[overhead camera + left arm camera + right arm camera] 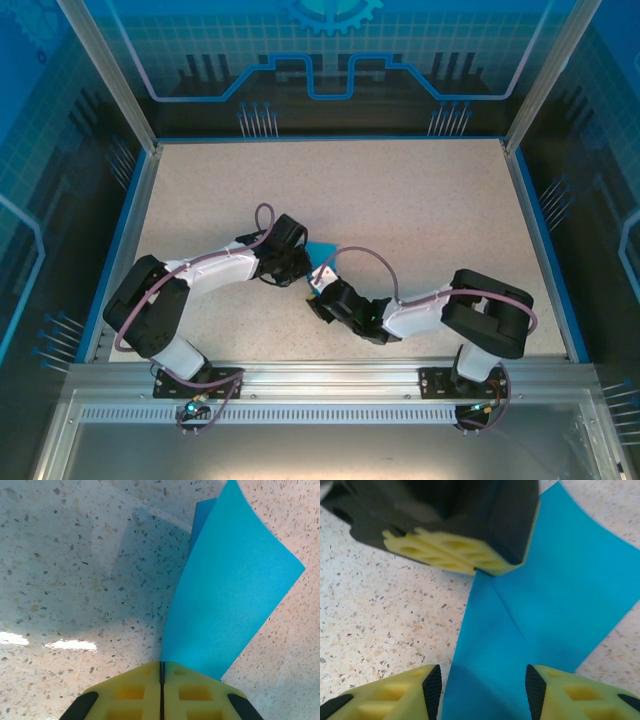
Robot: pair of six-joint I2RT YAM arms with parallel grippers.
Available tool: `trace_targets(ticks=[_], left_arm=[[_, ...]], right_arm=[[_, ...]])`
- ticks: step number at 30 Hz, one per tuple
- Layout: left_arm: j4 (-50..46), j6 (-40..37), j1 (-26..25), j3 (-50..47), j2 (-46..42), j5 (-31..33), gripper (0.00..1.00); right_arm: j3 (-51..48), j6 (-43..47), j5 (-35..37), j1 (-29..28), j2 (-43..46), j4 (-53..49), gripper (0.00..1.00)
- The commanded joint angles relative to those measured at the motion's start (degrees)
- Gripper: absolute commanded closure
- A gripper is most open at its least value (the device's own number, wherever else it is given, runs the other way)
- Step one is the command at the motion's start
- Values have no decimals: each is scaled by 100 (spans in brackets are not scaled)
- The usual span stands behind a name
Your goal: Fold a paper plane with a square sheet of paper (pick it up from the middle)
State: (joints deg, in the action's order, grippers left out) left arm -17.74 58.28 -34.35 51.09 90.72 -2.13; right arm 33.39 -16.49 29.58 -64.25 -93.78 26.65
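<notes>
The square sheet of paper (322, 250) is teal-blue and lies mid-table between the two arms. It is bent up along a crease (507, 607). My left gripper (161, 667) is shut on one edge of the sheet (230, 595), which rises away from its yellow fingers. From the right wrist, the left gripper's yellow fingers (445, 552) pinch the paper (545, 605) at the top of the crease. My right gripper (483, 685) is open, its pads apart on either side of the sheet's near part and not touching it. The paper plane is out of view.
The speckled beige table (400, 190) spreads around the arms, framed by blue side rails (545, 240) and metal posts. The left gripper (298, 268) and right gripper (320, 288) sit close together at the centre.
</notes>
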Motion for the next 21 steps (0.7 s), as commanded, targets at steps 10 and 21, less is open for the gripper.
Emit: trace_targets(ticks=[10, 21], left_arm=[[-83, 316, -41, 34, -45, -128, 93], [-93, 598, 25, -52, -320, -280, 93]], right_arm=[[-143, 102, 10, -75, 509, 159, 51], [85, 123, 282, -244, -278, 567, 57]])
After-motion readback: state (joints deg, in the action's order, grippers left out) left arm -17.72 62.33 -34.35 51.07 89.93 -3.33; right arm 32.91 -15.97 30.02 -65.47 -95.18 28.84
